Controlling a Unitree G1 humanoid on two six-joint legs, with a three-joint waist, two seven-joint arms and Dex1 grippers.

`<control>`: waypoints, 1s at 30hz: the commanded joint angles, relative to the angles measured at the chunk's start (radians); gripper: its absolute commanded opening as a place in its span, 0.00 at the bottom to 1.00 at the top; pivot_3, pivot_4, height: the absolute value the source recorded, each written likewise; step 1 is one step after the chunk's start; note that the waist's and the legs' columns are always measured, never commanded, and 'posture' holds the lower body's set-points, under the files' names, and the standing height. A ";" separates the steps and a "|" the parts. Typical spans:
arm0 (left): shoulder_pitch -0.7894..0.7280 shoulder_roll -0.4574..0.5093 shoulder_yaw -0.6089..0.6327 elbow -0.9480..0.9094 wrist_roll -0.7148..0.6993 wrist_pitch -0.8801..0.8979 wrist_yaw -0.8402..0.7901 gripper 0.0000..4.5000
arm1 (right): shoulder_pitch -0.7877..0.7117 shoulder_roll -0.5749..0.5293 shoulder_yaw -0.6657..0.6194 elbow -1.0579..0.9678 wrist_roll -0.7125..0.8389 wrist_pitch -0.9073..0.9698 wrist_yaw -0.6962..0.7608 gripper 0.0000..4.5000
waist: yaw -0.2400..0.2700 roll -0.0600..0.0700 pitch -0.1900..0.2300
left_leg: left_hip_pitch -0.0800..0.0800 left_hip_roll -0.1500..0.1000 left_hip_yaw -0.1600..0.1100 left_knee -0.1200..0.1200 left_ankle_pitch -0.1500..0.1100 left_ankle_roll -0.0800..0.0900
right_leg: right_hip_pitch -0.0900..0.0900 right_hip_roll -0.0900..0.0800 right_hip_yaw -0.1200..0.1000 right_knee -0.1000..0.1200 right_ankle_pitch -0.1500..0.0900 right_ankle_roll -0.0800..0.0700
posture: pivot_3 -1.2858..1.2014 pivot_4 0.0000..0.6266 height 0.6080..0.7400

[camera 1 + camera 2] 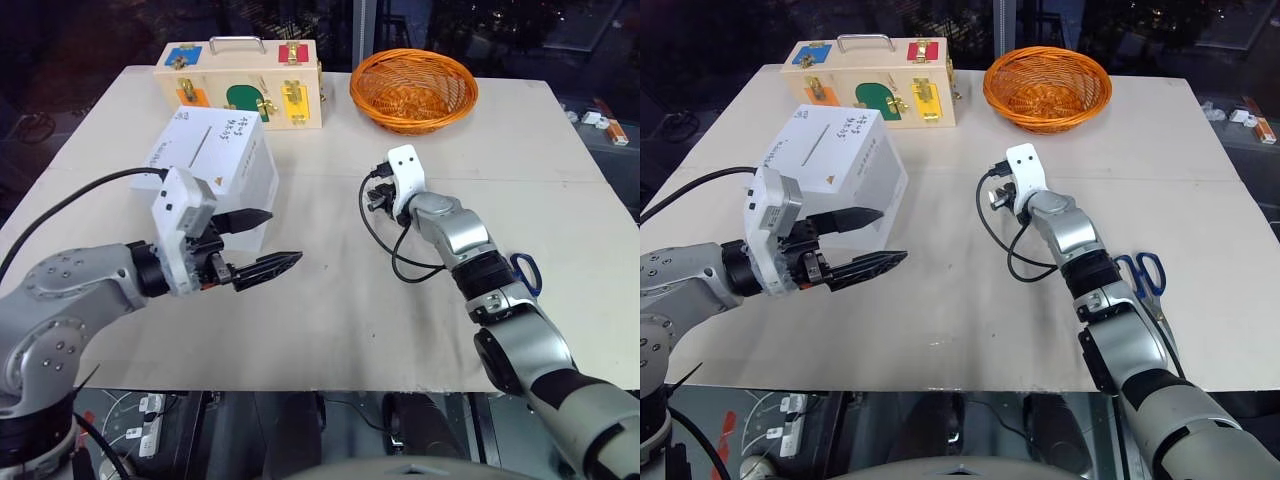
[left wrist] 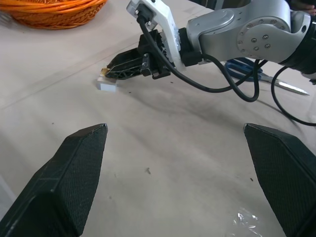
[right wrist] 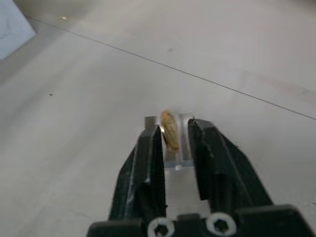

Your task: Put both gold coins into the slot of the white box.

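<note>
One gold coin stands on edge in a small clear block on the table's middle. My right gripper reaches down around it with the jaws drawn narrow. One finger touches the coin and a thin gap shows on the other side. The white box stands at the left, its dark slot on the top face. My left gripper hovers just in front of the box, wide open and empty, pointing toward the right gripper. A tiny gold speck lies further off on the table, too small to identify.
A pale wooden case with coloured latches stands at the back left and an orange wicker basket at the back centre. Blue-handled scissors lie beside my right forearm. A black cable loops under the right wrist.
</note>
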State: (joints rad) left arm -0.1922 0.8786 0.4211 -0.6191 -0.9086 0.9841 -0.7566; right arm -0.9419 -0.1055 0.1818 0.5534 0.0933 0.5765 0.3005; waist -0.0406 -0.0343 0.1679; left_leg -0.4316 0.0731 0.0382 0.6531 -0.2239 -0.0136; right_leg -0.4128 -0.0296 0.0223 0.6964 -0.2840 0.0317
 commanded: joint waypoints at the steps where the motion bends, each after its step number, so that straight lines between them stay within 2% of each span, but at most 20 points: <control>1: 0.000 0.016 0.023 -0.023 -0.026 -0.026 0.004 1.00 | -0.029 0.009 -0.022 -0.025 -0.010 -0.021 0.006 0.20 | 0.000 0.000 0.000 | 0.000 0.000 0.000 0.000 0.000 0.000 | 0.000 0.000 0.000 0.000 0.000 0.000 | 0.52 0.24 0.90; 7: 0.003 0.023 0.021 -0.015 -0.034 -0.036 0.001 1.00 | -0.033 0.009 -0.034 -0.017 -0.016 -0.022 0.010 0.20 | 0.000 0.000 0.000 | 0.000 0.000 0.000 0.000 0.000 0.000 | 0.000 0.000 0.000 0.000 0.000 0.000 | 0.52 0.24 0.90; 10: 0.007 0.026 0.020 -0.011 -0.034 -0.042 -0.001 1.00 | -0.036 0.006 -0.039 -0.019 -0.016 -0.018 0.010 0.01 | 0.000 0.000 0.000 | 0.000 0.000 0.000 0.000 0.000 0.000 | 0.000 0.000 0.000 0.000 0.000 0.000 | 0.52 0.24 0.90; 19: -0.019 0.008 0.015 0.034 -0.069 -0.032 0.033 1.00 | -0.028 0.003 -0.065 -0.075 0.003 0.005 0.032 0.01 | 0.000 0.000 0.000 | 0.000 0.000 0.000 0.000 0.000 0.000 | 0.000 0.000 0.000 0.000 0.000 0.000 | 0.52 0.24 0.90; 23: -0.102 -0.023 0.020 0.108 -0.166 0.026 0.116 1.00 | 0.003 -0.007 -0.138 -0.235 0.120 0.083 0.113 0.01 | 0.003 0.000 0.000 | 0.000 0.000 -0.001 0.000 0.000 0.000 | 0.000 0.000 -0.001 0.000 0.000 0.000 | 0.52 0.24 0.90; 28: -0.234 -0.029 -0.004 0.216 -0.283 0.083 0.135 1.00 | 0.082 -0.078 -0.231 -0.599 0.401 0.294 0.297 0.01 | 0.010 0.000 0.000 | -0.001 0.000 -0.002 0.000 0.000 0.000 | 0.000 0.000 -0.002 -0.001 0.000 0.000 | 0.52 0.24 0.90; 29: -0.258 -0.028 -0.017 0.233 -0.287 0.085 0.128 0.89 | 0.094 -0.099 -0.246 -0.662 0.458 0.340 0.323 0.00 | 0.013 0.001 0.000 | -0.001 0.000 -0.002 0.000 0.000 0.000 | 0.000 -0.001 -0.002 -0.001 0.000 0.000 | 0.52 0.24 0.90; 30: -0.295 -0.029 -0.041 0.252 -0.286 0.086 0.113 0.83 | 0.102 -0.124 -0.270 -0.727 0.526 0.401 0.340 0.00 | 0.014 0.001 0.000 | -0.002 0.000 -0.002 0.000 0.000 0.000 | 0.000 0.000 -0.003 -0.001 0.000 0.000 | 0.52 0.24 0.90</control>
State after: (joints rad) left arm -0.4377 0.8451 0.4044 -0.3854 -1.1673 1.0667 -0.6243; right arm -0.8343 -0.1997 -0.0318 -0.0257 0.4888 0.8861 0.5902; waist -0.0264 -0.0338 0.1683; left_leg -0.4327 0.0730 0.0362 0.6529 -0.2240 -0.0134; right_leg -0.4124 -0.0301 0.0196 0.6952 -0.2841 0.0318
